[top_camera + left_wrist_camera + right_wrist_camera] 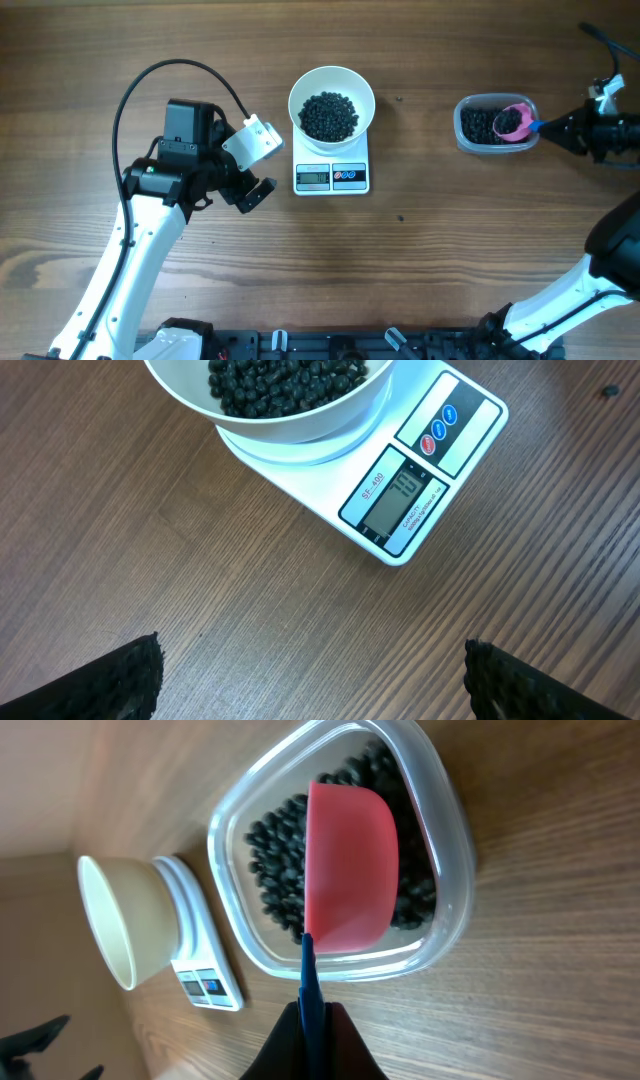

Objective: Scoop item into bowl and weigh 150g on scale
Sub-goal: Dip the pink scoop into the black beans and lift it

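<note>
The white bowl (pixel 331 103) stands on the white scale (pixel 332 176) at the table's middle, with black beans (pixel 328 115) heaped inside; the same bowl (pixel 280 405) and scale (pixel 405 470) fill the top of the left wrist view. My left gripper (pixel 252 178) hovers open just left of the scale, nothing between its fingers (pixel 120 680). At the right, my right gripper (pixel 556 127) is shut on the blue handle (pixel 310 990) of a pink scoop (pixel 348 870). The scoop (pixel 514 121) holds beans and lies tilted over a clear tub (pixel 497 123) of more beans (pixel 270 850).
The bowl (pixel 110 920) and scale (pixel 205 982) show at the left of the right wrist view. The clear tub's rim (pixel 440 800) sits close under the scoop. A black rail (pixel 330 345) runs along the table's near edge. Bare wood lies between scale and tub.
</note>
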Tool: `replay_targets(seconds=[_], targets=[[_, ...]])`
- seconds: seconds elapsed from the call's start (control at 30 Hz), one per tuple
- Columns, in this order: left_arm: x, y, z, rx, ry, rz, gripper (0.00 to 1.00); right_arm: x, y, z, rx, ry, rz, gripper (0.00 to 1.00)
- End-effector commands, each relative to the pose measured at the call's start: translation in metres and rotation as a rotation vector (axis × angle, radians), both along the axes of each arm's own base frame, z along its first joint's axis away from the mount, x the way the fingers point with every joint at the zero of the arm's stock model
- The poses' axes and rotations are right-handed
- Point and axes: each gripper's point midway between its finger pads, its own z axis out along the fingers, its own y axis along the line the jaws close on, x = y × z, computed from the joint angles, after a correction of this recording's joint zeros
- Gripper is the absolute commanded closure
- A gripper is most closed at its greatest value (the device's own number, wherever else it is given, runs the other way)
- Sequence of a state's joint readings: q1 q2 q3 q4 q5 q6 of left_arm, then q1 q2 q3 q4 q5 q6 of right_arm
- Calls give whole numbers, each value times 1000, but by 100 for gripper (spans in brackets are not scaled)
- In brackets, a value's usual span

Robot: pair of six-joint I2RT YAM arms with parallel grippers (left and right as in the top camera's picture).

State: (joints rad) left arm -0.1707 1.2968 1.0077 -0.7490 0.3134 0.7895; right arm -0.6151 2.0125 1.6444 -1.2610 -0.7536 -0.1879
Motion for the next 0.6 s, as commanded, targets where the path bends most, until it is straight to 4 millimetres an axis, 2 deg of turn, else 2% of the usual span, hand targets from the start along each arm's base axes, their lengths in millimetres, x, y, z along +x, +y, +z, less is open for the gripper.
replay_targets(seconds=[0.0, 0.33, 0.47, 0.57], targets=[[-3, -1, -3, -6, 6, -20, 0, 6, 11, 9, 96, -94, 39, 96], [-3, -1, -3, -6, 6, -20, 0, 10, 40, 45, 275, -262, 101, 96], [-3, -1, -3, -6, 6, -20, 0, 16, 70, 49, 282, -255, 176, 96], [-3, -1, -3, -6, 6, -20, 0, 25, 99, 58, 282, -255, 247, 96]])
